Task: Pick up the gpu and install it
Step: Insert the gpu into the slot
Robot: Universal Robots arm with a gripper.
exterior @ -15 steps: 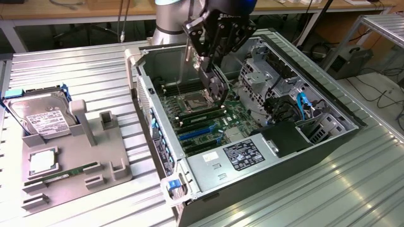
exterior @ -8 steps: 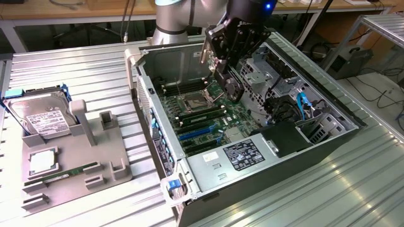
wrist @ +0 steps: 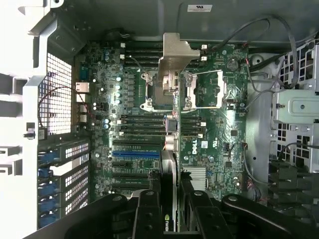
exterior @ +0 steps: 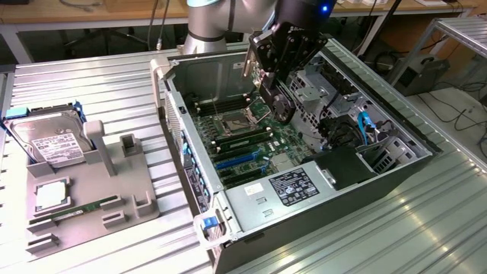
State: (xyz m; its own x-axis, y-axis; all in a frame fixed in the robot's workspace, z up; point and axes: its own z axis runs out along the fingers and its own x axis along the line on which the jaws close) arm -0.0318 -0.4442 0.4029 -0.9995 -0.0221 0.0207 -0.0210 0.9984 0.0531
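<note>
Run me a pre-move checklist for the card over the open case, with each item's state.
1. gpu clamped in the tool: ok.
2. gpu above the open case, over the motherboard: ok.
3. Nothing in the blue slot: ok.
4. gpu lined up with the blue slot: not ok.
5. gpu seated: not ok, it hangs clear of the motherboard.

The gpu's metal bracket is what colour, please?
The bracket is silvery grey, clearest in the wrist view.
</note>
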